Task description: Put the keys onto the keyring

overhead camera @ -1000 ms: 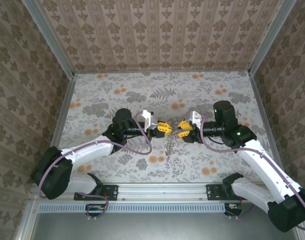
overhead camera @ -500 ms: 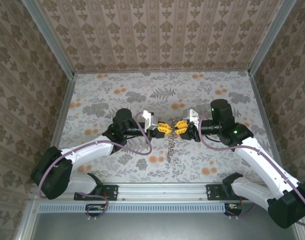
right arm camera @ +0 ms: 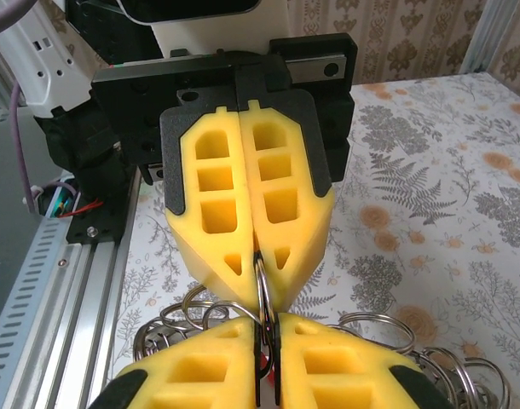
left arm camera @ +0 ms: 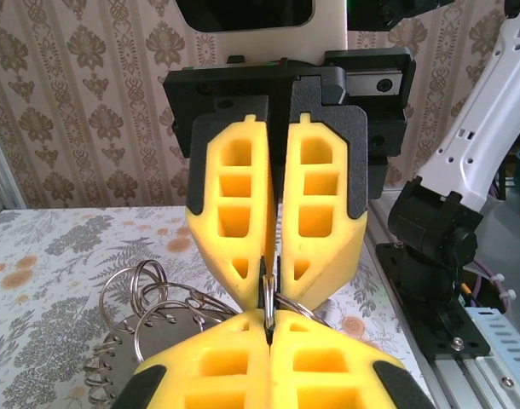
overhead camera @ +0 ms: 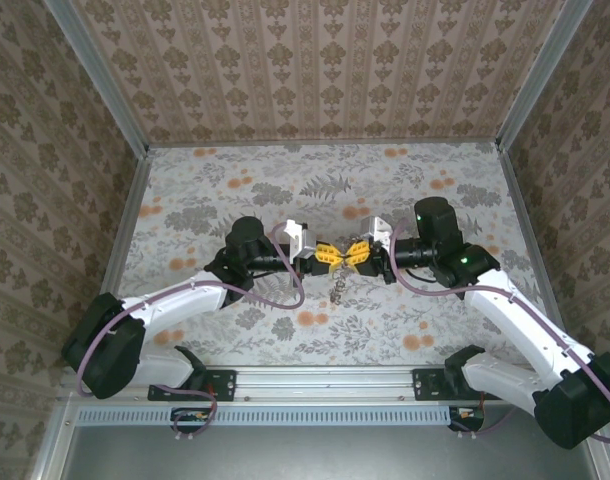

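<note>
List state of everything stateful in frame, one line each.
left end effector: shut on the keyring.
right end effector: closing on the same ring, tip to tip with the left end effector.
keyring: pinched at the top by the left end effector, the right still closing on it, other rings hanging below.
key: red sliver in the right end effector's finger gap; threaded or not, cannot tell.

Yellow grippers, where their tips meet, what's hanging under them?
The keyring, a bunch of linked silvery rings, dangles below the left gripper and right gripper, the left pinching one ring, the right closing on it. Whether a key hangs in it can't be seen; the grippers hide that.
</note>
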You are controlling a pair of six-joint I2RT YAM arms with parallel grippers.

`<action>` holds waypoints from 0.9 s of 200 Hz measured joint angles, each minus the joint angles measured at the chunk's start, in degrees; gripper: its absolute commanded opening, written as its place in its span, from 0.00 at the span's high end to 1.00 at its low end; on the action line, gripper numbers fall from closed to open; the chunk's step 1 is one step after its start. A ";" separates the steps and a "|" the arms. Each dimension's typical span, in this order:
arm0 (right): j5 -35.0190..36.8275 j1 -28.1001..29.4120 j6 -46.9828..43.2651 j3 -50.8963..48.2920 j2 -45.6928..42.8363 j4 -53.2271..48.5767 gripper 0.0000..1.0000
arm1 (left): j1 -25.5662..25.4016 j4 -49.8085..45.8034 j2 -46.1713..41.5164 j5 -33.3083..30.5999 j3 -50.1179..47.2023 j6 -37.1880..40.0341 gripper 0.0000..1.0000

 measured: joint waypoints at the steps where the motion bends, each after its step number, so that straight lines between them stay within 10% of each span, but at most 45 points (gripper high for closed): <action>1: 0.02 0.00 -0.04 0.00 0.00 0.00 0.93 | 0.02 0.00 0.00 -0.04 0.00 0.00 1.00; 71: 3.19 0.87 -1.62 0.00 0.55 -1.53 1.00 | -0.07 -5.53 -0.74 -2.56 0.24 2.58 0.83; 180: 8.79 4.00 -8.63 2.89 1.84 -10.84 1.00 | -2.71 -31.65 -1.27 -4.02 10.12 16.31 0.93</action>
